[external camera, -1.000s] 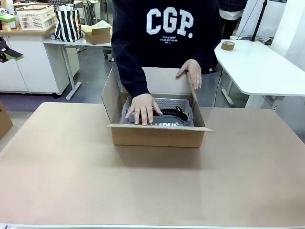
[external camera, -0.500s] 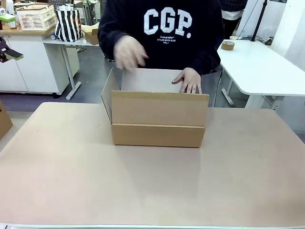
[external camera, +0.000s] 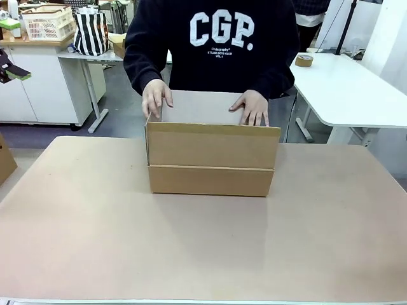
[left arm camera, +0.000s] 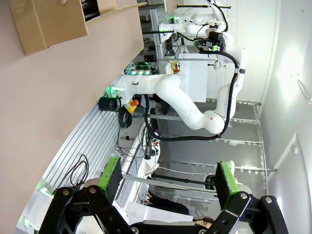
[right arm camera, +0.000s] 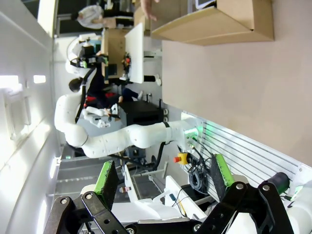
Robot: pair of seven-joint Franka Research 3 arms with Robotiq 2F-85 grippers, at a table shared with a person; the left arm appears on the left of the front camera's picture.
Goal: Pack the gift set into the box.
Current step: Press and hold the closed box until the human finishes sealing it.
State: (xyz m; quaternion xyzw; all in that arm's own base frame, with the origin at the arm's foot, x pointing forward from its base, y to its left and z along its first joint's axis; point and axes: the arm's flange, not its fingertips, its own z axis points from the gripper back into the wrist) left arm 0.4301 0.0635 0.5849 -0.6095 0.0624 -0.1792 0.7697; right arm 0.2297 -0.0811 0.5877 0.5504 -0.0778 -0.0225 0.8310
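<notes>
Grippers first, since they're closest in the wrist views: the left gripper (left arm camera: 168, 178) has its fingers spread wide with nothing between them, and the right gripper (right arm camera: 163, 176) is the same deal, wide and holding nothing. Neither one is touching the box (external camera: 211, 181). It's well apart from both, up in the top left corner of the left wrist view and up by the top right of the right wrist view, so not lined up between either pair of fingers.

In the front view the box sits around the middle of the tan table (external camera: 203, 248), toward the person's side, with its front flap standing up. Behind that, the person's right hand (external camera: 156, 98) is at the side flap and the left hand (external camera: 253, 107) is by the raised flaps. Then comes the person (external camera: 219, 47) in a dark CGP sweatshirt. Farther back: a white table (external camera: 350, 89) with a tape roll (external camera: 304, 61) on it, plus a striped bag (external camera: 91, 33).
</notes>
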